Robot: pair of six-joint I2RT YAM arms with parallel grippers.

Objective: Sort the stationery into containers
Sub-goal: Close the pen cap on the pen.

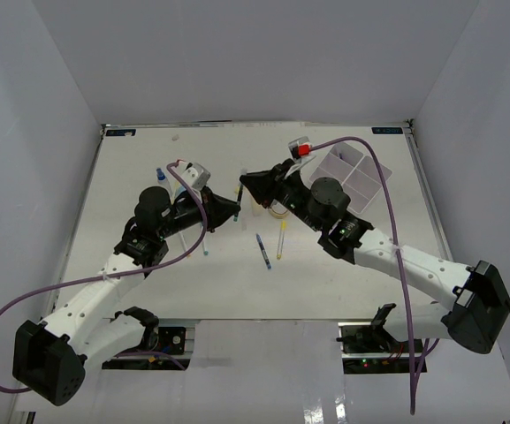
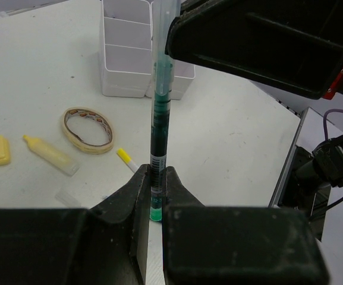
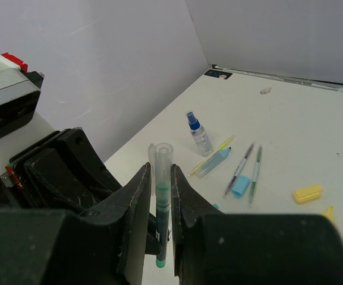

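A green pen (image 2: 159,119) with a clear cap is held off the table between both arms. My left gripper (image 2: 153,175) is shut on its barrel just above the green end. My right gripper (image 3: 161,172) is shut on the capped end (image 3: 162,157). From above, the two grippers meet tip to tip at the pen (image 1: 239,193), left of the white divided tray (image 1: 353,177). The left wrist view has the tray (image 2: 126,59) behind the pen.
On the table lie a tan tape ring (image 2: 87,129), a yellow block (image 2: 0,150), a yellow highlighter (image 2: 49,155), a small blue-capped bottle (image 3: 198,133), a blue highlighter (image 3: 214,162), thin pens (image 3: 241,166), a blue block (image 3: 240,186). Two pens (image 1: 262,250) lie at mid-table.
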